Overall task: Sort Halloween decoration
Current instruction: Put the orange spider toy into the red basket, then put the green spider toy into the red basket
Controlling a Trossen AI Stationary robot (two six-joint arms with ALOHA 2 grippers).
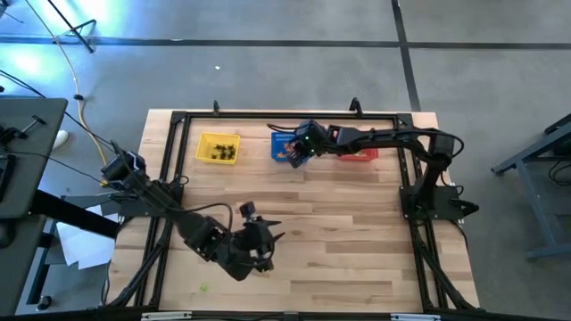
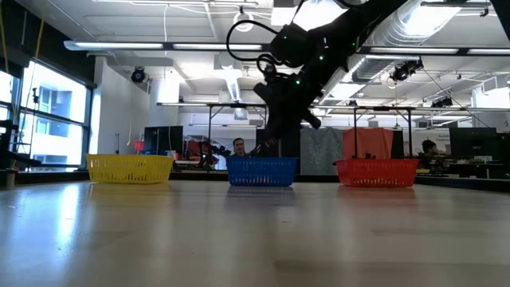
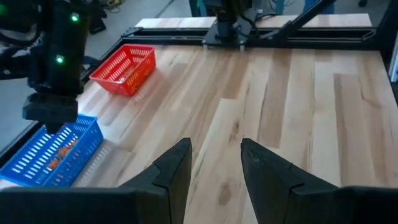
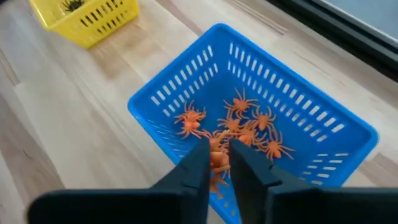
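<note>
High view: wooden table (image 1: 357, 241); right end effector (image 1: 297, 156) hung over the blue basket (image 1: 282, 147); left end effector (image 1: 268, 239) waited near the front edge.
Left wrist view: its fingers stood apart, empty.
Right wrist view: fingers slightly parted above orange spiders (image 4: 249, 127) in that basket; grip uncertain.

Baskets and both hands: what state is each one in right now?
Blue basket: upright, holds orange spiders.
Yellow basket: upright, holds black spiders.
Red basket: upright, contents unclear.
Right hand: above the blue basket, fingers slightly apart, an orange spider between them.
Left hand: open, empty, above bare table.
</note>
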